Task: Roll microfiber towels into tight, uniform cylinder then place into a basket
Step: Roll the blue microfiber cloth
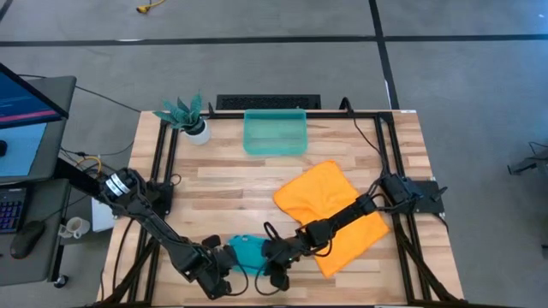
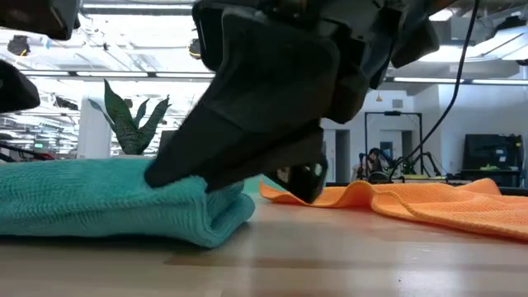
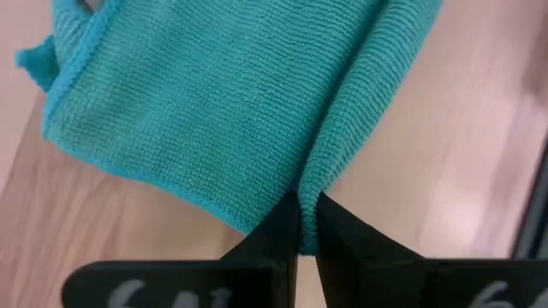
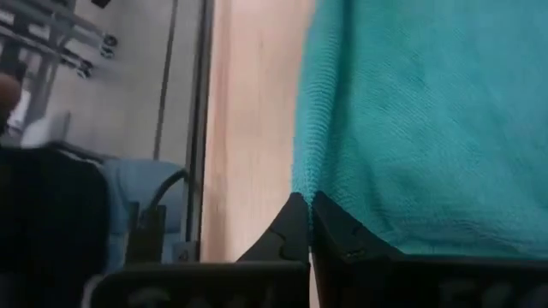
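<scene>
Towels: two; one teal towel (image 1: 249, 251), small, bunched, ribbed knit with a stitched hem, at the 6 o'clock edge of the surface (image 1: 231, 184); one orange towel (image 1: 330, 214), larger, lying rumpled toward 4 o'clock.
Basket: one (image 1: 275, 133); rectangular, translucent teal-green plastic, low walls, at 12 o'clock, well apart from both towels.
Claws: two, dark, two fingers each.
Left claw (image 3: 301, 224): at the teal towel's 8 o'clock side, fingers pressed together, pinching a fold of its edge.
Right claw (image 4: 308, 218): at the teal towel's 3 o'clock side, its arm crossing the orange towel; fingers closed on the cloth's hem.
Surface: one; pale wood planks.
Plant: one (image 1: 184, 113); teal leaves, white pot, at 11 o'clock beside the basket.
</scene>
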Controlling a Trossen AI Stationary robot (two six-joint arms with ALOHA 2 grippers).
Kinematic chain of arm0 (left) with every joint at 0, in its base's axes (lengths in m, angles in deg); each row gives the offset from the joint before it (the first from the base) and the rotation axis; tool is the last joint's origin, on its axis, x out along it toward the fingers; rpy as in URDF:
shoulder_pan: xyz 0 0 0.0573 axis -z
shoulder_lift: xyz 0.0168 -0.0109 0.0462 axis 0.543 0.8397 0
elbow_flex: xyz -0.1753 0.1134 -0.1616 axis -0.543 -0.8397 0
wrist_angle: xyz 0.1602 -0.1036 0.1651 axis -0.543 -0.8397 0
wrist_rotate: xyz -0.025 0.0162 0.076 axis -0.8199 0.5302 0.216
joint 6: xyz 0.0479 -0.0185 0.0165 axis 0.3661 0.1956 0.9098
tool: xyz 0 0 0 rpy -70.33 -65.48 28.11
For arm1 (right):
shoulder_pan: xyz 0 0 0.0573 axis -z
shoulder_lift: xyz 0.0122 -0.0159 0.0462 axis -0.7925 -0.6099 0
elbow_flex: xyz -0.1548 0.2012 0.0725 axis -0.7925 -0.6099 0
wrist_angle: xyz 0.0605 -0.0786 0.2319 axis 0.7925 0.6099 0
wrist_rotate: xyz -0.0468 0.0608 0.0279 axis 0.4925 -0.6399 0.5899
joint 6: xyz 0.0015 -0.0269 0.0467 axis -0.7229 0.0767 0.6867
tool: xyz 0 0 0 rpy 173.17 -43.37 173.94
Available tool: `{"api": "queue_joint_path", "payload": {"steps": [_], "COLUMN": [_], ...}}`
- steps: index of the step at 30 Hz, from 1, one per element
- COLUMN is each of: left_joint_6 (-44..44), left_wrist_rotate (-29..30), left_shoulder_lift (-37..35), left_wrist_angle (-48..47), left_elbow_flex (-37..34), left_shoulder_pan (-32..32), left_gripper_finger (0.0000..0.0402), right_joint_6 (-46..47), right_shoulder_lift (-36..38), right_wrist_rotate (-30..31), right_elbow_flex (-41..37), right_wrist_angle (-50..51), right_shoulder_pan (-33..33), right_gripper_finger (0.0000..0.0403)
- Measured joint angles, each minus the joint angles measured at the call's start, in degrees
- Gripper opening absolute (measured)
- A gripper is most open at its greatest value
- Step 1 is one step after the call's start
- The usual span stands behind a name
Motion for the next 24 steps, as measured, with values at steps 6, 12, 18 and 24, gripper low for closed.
{"api": "queue_joint_path", "payload": {"steps": [6, 12, 18, 24], "left_joint_6": [0.2, 2.4, 7.0, 12.0], "left_wrist_rotate": [-6.5, -6.2, -4.9, -3.7], "left_shoulder_lift": [0.0, 0.0, 0.0, 0.1], "left_wrist_angle": [-1.6, -1.7, -1.8, -2.0], "left_elbow_flex": [2.2, 2.2, 2.1, 2.1], "left_shoulder_pan": [-2.1, -2.6, -2.7, -2.6], "left_gripper_finger": [0.002, 0.002, 0.002, 0.002], "right_joint_6": [7.5, 13.4, 19.5, 22.6], "right_shoulder_lift": [0.0, 0.1, 0.3, 0.3], "right_wrist_rotate": [-2.7, -2.7, -0.2, -0.2], "right_elbow_flex": [0.0, 0.1, 0.2, 0.1], "right_wrist_angle": [3.0, 4.3, 7.9, 8.1], "right_shoulder_pan": [1.4, 1.5, 1.9, 2.4], "right_gripper_finger": [0.0005, 0.0011, 0.0008, 0.001]}}
